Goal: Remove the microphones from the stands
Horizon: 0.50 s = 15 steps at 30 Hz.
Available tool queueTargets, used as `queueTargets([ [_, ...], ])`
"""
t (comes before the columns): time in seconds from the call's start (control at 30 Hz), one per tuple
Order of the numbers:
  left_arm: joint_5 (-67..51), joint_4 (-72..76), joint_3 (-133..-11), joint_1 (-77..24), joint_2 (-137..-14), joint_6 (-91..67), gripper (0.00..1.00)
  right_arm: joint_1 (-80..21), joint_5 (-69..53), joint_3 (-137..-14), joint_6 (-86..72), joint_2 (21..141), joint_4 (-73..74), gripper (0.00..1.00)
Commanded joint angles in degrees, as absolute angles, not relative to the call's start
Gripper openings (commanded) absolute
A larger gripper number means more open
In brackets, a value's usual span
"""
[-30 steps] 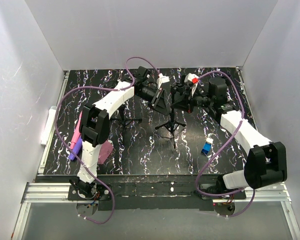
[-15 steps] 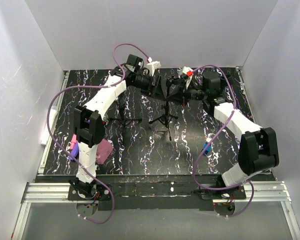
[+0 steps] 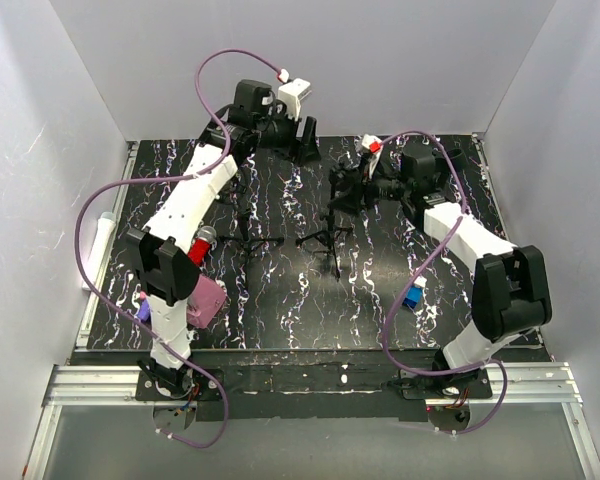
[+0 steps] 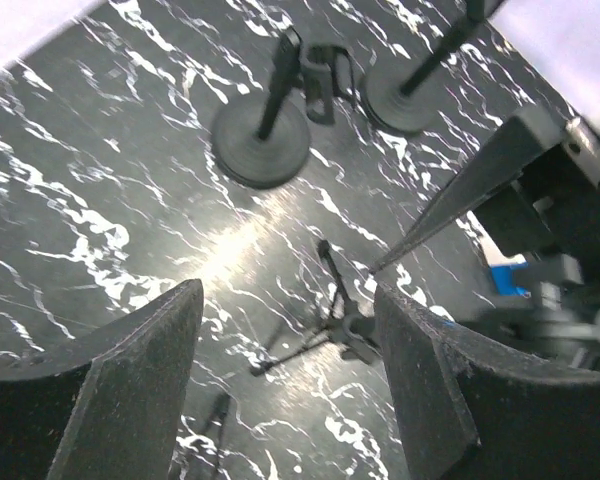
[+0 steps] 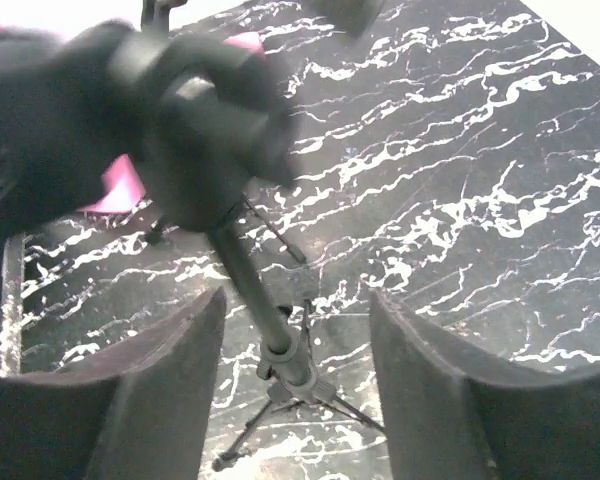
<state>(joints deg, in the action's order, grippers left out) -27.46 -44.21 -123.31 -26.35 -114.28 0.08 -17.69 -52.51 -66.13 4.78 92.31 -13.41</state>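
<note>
The red microphone (image 3: 201, 243) is showing at 9 o'clock from the tripod stand (image 3: 332, 225) (right by the left arm (image 3: 185, 200)). The left gripper (image 4: 285, 300) and right gripper (image 5: 295, 300) are both holding their fingers spread, pinching nothing.

From above the light is bright and even, with hardly a shadow. The plain white walls (image 3: 380, 60) glow, while the black surface veined with white (image 3: 380, 290) nearly swallows the thin black tripod stand (image 3: 332, 240). In my left wrist view a pale glare patch (image 4: 230, 250) sits mid-frame on that surface, the top corners burn out to white, and my left jaws loom dark and soft at the bottom. In my right wrist view the bulky black stand head (image 5: 190, 130) at upper left is smeared by blur, and my right jaws are fuzzy too.
</note>
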Motion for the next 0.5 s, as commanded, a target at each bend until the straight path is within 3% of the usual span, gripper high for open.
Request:
queueTargets([
  [0.0,-21.8,-38.3,-125.5,-25.8,-108.2,2.6,0.68,-17.1,-52.2,-61.9,6.2,86.2,-10.7,0.78],
  [0.1,-21.4,-35.2,-125.1,-25.1,-105.9,3.8,0.70,-16.6,-50.8,-56.0,9.6,78.5,-3.2,0.84],
  [0.3,-20.6,-33.0,-123.3,-23.9,-103.0,6.3,0.76,-15.6,-46.9,-46.1,15.1,60.5,13.7,0.86],
  [0.47,-16.2,-33.5,-118.3,-23.9,-99.3,9.3,0.93,-15.5,-37.0,-49.3,8.1,52.9,23.4,0.88],
])
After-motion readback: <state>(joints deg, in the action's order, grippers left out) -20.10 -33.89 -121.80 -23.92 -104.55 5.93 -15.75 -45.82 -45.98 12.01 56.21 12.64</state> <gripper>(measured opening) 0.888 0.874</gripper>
